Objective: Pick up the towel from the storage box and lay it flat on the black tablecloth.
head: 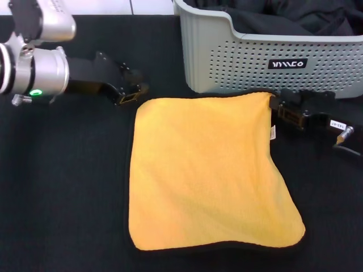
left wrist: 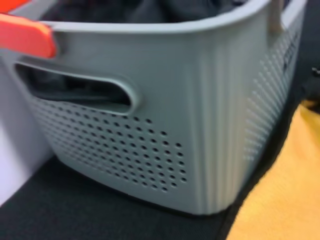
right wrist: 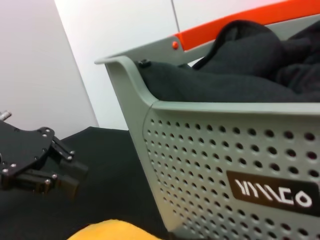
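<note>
You have the towel [head: 210,170] spread yellow face up on the black tablecloth [head: 62,192], in front of the storage box [head: 249,62]; the right gripper [head: 283,109] sits at its far right corner, the left gripper [head: 131,93] just beside its far left corner; the left does not grip the edge; whether the right does, you cannot tell; all three views show dark cloth [right wrist: 240,70] in the box.

A bench draped in the black tablecloth [head: 62,187] carries the towel [head: 204,175], spread flat with its yellow face up, between the left tool [head: 131,90] and the right tool [head: 283,109]. Just beyond both tools, the grey storage box [head: 249,59] rests on the cloth.
</note>
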Action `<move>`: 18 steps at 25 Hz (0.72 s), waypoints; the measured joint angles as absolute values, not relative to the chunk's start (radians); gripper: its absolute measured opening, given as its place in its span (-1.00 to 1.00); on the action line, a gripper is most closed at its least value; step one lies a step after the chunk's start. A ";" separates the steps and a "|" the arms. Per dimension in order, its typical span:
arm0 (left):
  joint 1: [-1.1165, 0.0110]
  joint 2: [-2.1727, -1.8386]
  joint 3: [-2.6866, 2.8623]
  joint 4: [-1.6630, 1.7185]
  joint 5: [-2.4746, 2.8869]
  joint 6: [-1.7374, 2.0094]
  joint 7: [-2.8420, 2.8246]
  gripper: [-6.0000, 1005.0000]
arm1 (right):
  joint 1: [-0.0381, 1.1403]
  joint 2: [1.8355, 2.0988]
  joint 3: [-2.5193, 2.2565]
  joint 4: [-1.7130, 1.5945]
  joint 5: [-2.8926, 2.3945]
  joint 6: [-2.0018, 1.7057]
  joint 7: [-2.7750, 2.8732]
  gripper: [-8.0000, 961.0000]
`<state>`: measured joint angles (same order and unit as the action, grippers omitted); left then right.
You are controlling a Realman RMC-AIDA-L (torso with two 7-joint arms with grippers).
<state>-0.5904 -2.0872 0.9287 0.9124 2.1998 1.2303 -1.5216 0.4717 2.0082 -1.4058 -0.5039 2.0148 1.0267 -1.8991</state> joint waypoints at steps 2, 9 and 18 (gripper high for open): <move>-0.576 -2.087 0.910 0.912 2.169 1.232 -1.515 -0.63 | 0.463 2.008 -1.404 -0.504 2.017 1.032 -1.897 -0.54; -0.483 -2.059 0.892 0.910 1.936 1.321 -1.486 -0.25 | 0.423 2.003 -1.400 -0.493 2.027 1.107 -1.884 -0.23; -0.377 -2.051 0.891 0.852 1.643 1.754 -1.454 0.16 | 0.280 1.967 -1.391 -0.564 2.003 1.479 -2.059 0.09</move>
<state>-0.3768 -2.0513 0.8908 0.8522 1.6426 1.7543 -1.4543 0.2805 1.9672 -1.3908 -0.5638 2.0031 1.4790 -2.0585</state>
